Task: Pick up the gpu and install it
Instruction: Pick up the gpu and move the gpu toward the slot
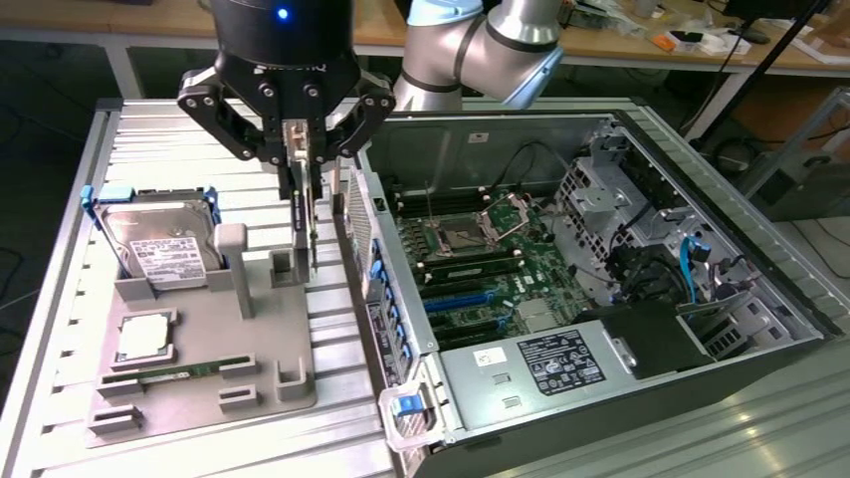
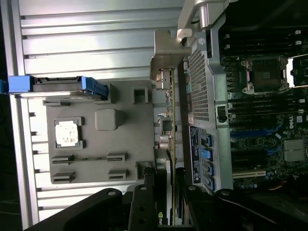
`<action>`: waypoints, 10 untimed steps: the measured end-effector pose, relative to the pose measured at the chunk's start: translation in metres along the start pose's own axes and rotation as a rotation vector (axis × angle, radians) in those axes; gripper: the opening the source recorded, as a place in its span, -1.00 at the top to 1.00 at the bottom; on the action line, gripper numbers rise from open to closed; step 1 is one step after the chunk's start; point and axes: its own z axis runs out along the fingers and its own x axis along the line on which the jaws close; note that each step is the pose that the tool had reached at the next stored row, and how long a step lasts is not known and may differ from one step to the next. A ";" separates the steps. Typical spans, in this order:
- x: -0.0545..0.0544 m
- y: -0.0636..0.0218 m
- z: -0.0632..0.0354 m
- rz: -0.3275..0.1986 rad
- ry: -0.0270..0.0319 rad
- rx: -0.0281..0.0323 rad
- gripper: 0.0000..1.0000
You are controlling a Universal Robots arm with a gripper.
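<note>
Gpu [image 1: 310,229] clamped in gripper [image 1: 306,159]
Held upright on edge over gray tray [image 1: 266,339] on table, just beside open computer case [image 1: 393,299].

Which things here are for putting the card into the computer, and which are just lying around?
For the job:
gripper, holding the graphics card
open computer case

Just lying about, on the grey tray:
hard drive
processor chip
memory stick
</note>
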 end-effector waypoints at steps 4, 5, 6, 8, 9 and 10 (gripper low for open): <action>-0.005 0.0004 0.0002 0.000 0.0001 0.0001 0.46; -0.007 0.0005 0.0003 0.000 0.0001 0.0001 0.46; -0.008 0.0006 0.0003 0.000 0.0002 0.0001 0.46; -0.011 0.0008 0.0004 0.000 0.0001 0.0001 0.46; -0.012 0.0009 0.0005 0.000 0.0001 0.0001 0.46; -0.014 0.0010 0.0005 0.000 0.0002 0.0001 0.46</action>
